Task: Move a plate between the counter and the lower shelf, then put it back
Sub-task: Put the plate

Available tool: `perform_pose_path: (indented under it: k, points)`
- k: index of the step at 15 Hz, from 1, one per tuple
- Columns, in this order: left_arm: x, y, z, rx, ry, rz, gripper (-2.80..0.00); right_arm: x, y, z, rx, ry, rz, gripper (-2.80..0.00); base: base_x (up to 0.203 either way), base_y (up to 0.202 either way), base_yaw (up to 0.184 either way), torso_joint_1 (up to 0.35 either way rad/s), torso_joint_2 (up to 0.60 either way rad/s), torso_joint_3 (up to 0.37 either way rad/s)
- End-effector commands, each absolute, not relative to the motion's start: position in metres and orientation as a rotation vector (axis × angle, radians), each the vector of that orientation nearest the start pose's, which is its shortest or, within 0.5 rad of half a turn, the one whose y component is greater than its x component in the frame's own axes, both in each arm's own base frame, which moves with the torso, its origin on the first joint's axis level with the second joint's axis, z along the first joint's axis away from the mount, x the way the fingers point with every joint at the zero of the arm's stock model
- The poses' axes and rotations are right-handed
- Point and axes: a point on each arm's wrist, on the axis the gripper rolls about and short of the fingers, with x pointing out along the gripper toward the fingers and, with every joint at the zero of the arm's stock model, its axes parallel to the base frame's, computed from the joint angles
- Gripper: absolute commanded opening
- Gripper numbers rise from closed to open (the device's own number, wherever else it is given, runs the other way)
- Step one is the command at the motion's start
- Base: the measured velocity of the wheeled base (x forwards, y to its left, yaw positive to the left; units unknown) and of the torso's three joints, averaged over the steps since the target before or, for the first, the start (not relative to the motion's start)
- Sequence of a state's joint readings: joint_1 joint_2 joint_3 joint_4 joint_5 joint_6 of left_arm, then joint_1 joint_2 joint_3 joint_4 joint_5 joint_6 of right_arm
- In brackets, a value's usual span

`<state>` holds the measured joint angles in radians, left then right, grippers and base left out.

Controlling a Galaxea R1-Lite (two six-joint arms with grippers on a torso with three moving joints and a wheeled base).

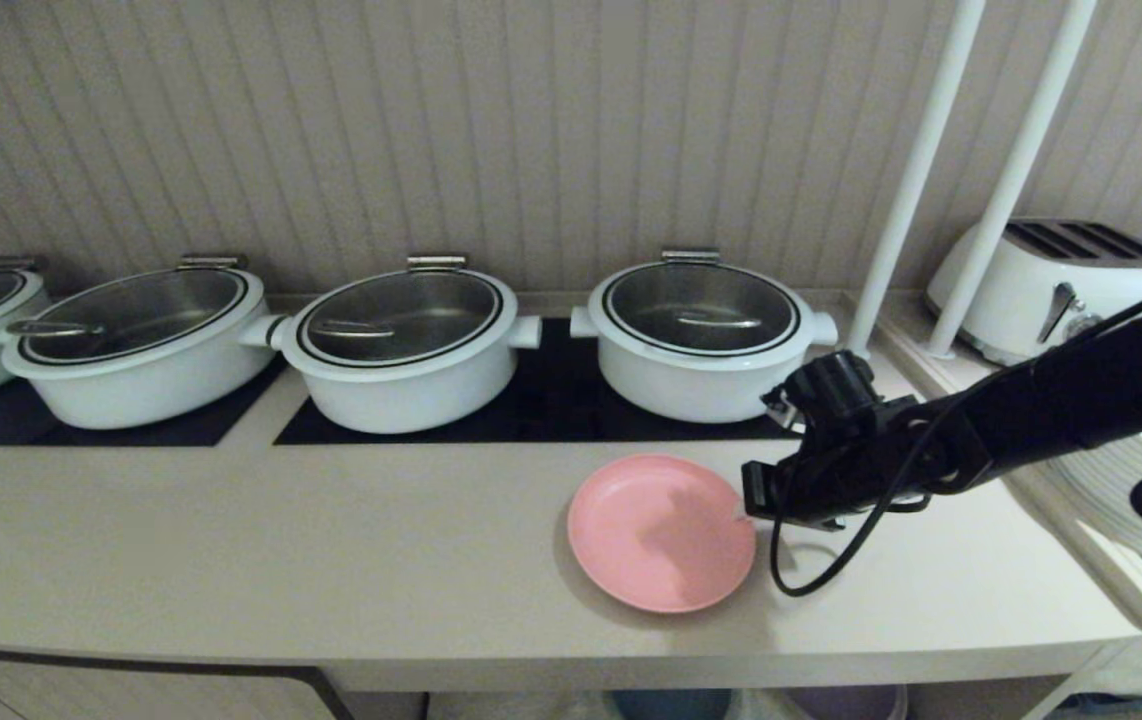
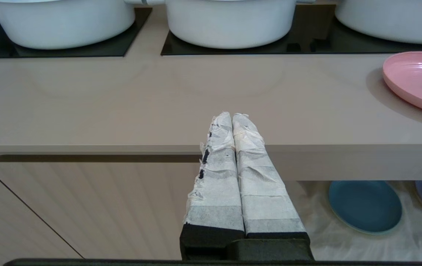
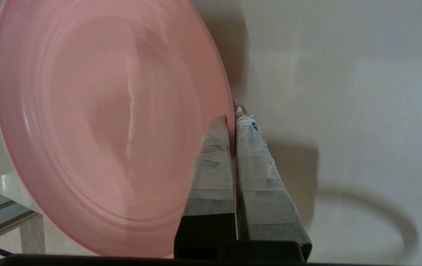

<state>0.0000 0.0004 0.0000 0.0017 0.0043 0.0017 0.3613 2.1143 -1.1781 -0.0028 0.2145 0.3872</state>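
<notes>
With the plate's rim between its fingers, the right gripper (image 3: 233, 116) is opening at the edge nearest it. A level lift off the surface (image 1: 331, 540) is advised, lest the thin grip slip. The left gripper (image 2: 232, 117) is kept closed, empty, before the surface front.

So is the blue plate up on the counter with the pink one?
No, the blue plate lies on the white cloth in the lower shelf, below the counter.

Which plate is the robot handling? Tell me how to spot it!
Find the long beige counter with white pots along the back. In front of the rightmost pot lies the plate, its rim between the right gripper's fingers. It's pink; the blue plate sits below.
</notes>
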Motion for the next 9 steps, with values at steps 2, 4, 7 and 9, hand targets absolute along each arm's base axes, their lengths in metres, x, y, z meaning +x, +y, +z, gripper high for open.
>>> perform_pose_path:
  k: [2, 4, 7, 9]
  points:
    - [-0.0228, 0.0001, 0.0753, 0.002, 0.002, 0.005, -2.80, 0.3540, 0.1392, 0.0793, 0.282, 1.030, 0.345, -2.80, 0.000, 0.000, 0.000, 0.000, 0.00, 0.000]
    - [-0.0228, 0.0001, 0.0753, 0.002, 0.002, 0.005, -2.80, 0.3552, 0.1397, 0.0799, 0.282, 1.023, 0.347, 0.00, 0.000, 0.000, 0.000, 0.000, 0.00, 0.000]
    - [-0.0228, 0.0001, 0.0753, 0.002, 0.002, 0.005, -2.80, 0.3554, 0.1396, 0.0806, 0.279, 1.019, 0.343, 0.00, 0.000, 0.000, 0.000, 0.000, 0.00, 0.000]
    - [-0.0228, 0.0001, 0.0753, 0.002, 0.002, 0.005, -2.80, 0.3553, 0.1392, 0.0812, 0.275, 1.014, 0.329, 0.00, 0.000, 0.000, 0.000, 0.000, 0.00, 0.000]
